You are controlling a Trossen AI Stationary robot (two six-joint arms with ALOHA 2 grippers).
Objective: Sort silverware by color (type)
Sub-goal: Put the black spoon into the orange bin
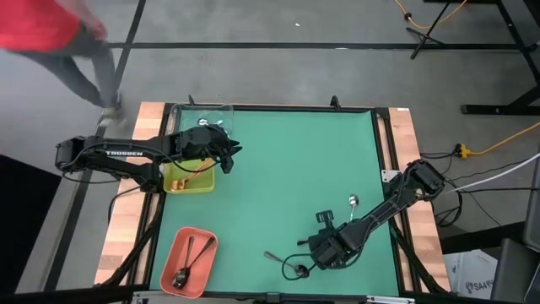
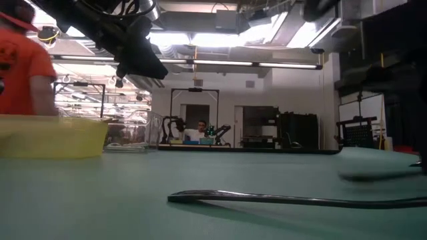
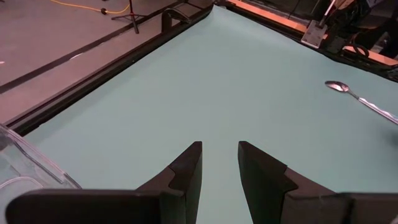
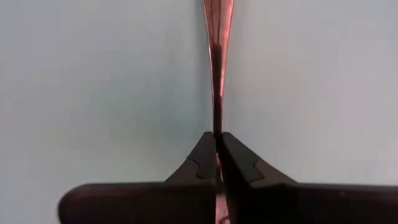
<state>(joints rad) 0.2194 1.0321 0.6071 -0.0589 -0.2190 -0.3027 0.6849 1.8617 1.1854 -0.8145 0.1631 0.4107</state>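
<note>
Right gripper (image 1: 324, 239) low with jaws pinched together; left gripper (image 1: 229, 152) hovers, jaws parted.

You're looking at a grey concrete floor (image 1: 278, 25) running past the table's far edge, dark lines crossing it. A yellow cable (image 1: 498, 143) is trailing along the right side, and black stand legs (image 1: 434, 29) are standing near the top. Across the room, ceiling strip lights (image 2: 227, 64) are glowing above dark cabinets (image 2: 297, 130) and a black frame (image 2: 195, 113).

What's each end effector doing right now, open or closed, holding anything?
Left end effector: open, empty, above the bare mat.
Right end effector: closed on a shiny handle.
</note>
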